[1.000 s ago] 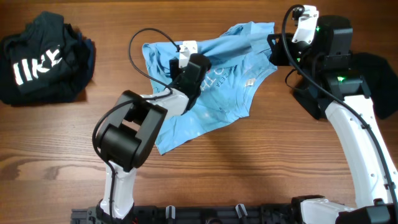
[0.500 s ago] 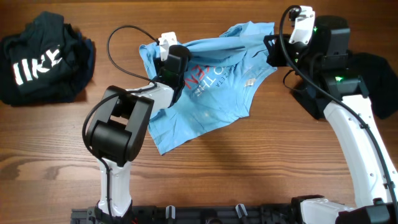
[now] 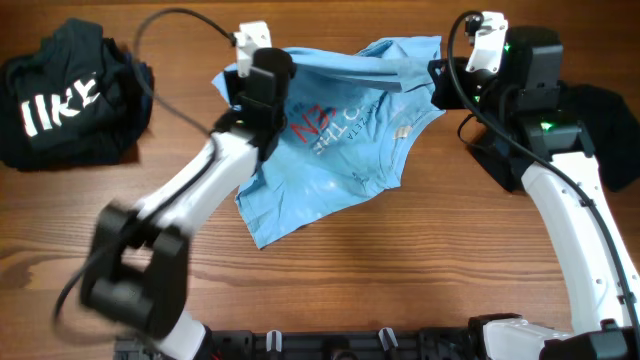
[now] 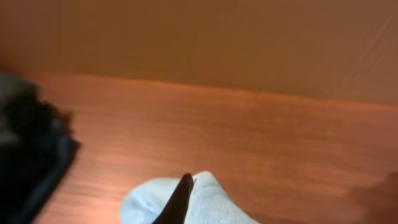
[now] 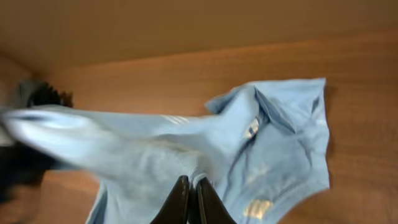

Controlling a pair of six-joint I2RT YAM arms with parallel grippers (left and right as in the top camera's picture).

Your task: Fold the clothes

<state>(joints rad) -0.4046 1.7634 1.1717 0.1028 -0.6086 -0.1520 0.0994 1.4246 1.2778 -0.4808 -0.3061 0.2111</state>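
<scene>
A light sky-blue T-shirt (image 3: pixel 340 160) with reddish lettering hangs stretched between both grippers over the far middle of the table, its lower part lying on the wood. My left gripper (image 3: pixel 238 88) is shut on the shirt's left edge. In the left wrist view, pale blue cloth (image 4: pixel 214 202) bunches around my dark fingertip (image 4: pixel 181 194). My right gripper (image 3: pixel 437 82) is shut on the shirt's right edge. The right wrist view shows both its fingers (image 5: pixel 180 196) pressed together on the blue fabric (image 5: pixel 155 149). The left arm is blurred by motion.
A crumpled black T-shirt (image 3: pixel 70 90) with white lettering lies at the far left and shows dark at the left edge of the left wrist view (image 4: pixel 28 155). Another dark garment (image 3: pixel 612 130) sits behind the right arm. A black cable (image 3: pixel 170 20) loops above the left arm.
My left gripper closed on the shirt's left edge, then moved left and toward the far side, pulling the cloth taut. The right gripper stayed put, still shut.
</scene>
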